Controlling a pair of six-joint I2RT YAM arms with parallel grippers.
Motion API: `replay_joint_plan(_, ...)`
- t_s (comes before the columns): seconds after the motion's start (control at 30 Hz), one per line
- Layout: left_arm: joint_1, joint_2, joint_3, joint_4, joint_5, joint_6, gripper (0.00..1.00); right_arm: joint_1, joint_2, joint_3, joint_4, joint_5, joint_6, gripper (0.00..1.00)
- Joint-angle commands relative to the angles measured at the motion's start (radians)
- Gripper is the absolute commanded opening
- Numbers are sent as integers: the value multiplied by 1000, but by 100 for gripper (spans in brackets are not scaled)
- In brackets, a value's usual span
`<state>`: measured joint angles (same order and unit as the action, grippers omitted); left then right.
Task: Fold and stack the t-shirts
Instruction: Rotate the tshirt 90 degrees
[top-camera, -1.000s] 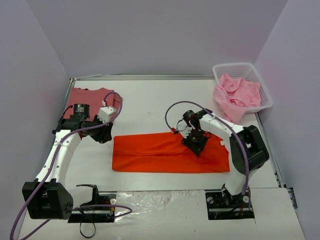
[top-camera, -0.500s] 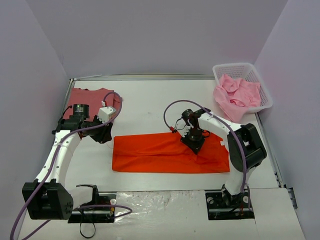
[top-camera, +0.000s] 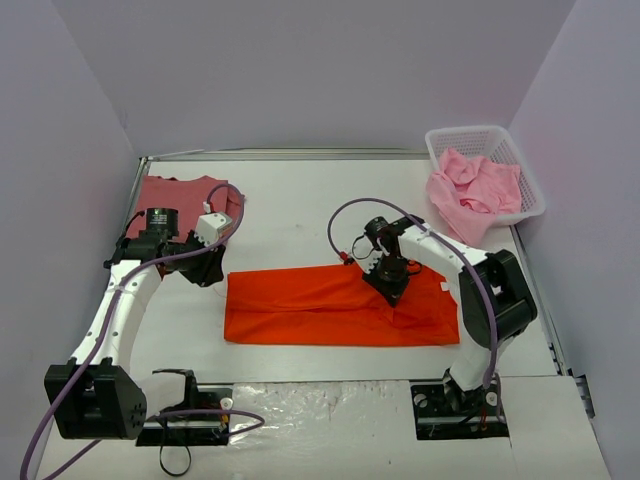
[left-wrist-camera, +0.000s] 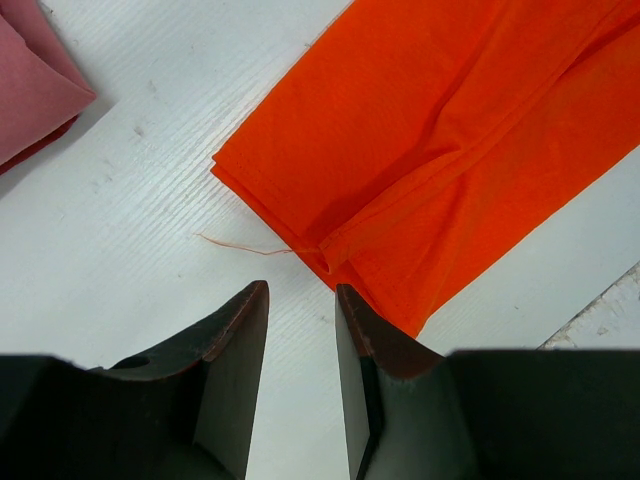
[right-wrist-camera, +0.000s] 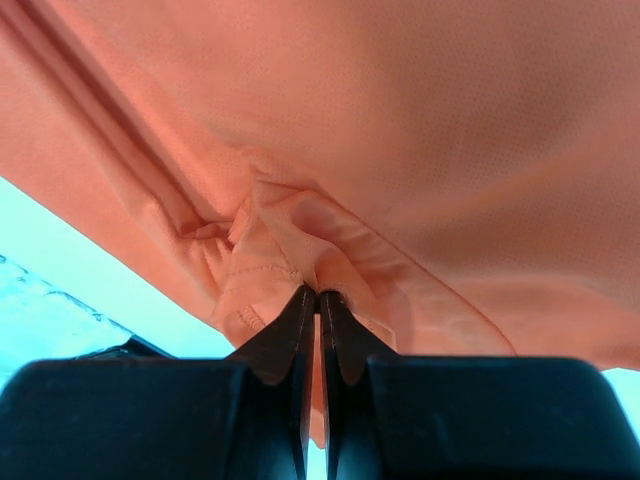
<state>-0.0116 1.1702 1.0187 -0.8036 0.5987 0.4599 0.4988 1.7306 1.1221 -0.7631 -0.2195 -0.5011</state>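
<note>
Robot lab bench, plain pale walls (top-camera: 300, 70), white table (top-camera: 290, 195), bolted left arm (top-camera: 118, 300), right arm (top-camera: 445, 252)

The orange shirt (left-wrist-camera: 420, 150) is matt, fine-knit cloth; the counter (left-wrist-camera: 130, 200) is matt and finely ribbed; the basket (top-camera: 466, 131) is white plastic lattice.

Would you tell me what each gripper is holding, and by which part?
The right gripper pinches the orange-red t-shirt by a bunched, stitched fold toward its right end. The left gripper is open and holds nothing.
</note>
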Motion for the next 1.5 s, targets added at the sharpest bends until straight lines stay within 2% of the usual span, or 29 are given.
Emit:
replay_joint_plan(0.0, 6, -24, 6, -6, 19, 11, 32, 12, -80, 16, -83, -24, -4, 0)
replay_joint_plan(0.53, 6, -26, 6, -8, 23, 13, 32, 58, -174, 33, -218, -90, -28, 0)
replay_joint_plan(0.77, 6, -26, 6, -9, 23, 13, 32, 87, -106, 41, -283, -67, -63, 0)
replay_joint_plan(1.33, 7, -21, 8, -9, 23, 14, 32, 173, 147, 34, -212, -57, -74, 0)
replay_joint_plan(1.37, 7, -20, 9, -9, 24, 16, 32, 178, 153, 39, -211, -61, -74, 8)
replay_joint_plan(1.43, 7, -20, 11, -11, 24, 16, 32, 188, 158, 44, -212, -73, -68, 10)
replay_joint_plan(1.47, 7, -20, 9, -11, 26, 17, 32, 195, 158, 47, -216, -75, -63, 17)
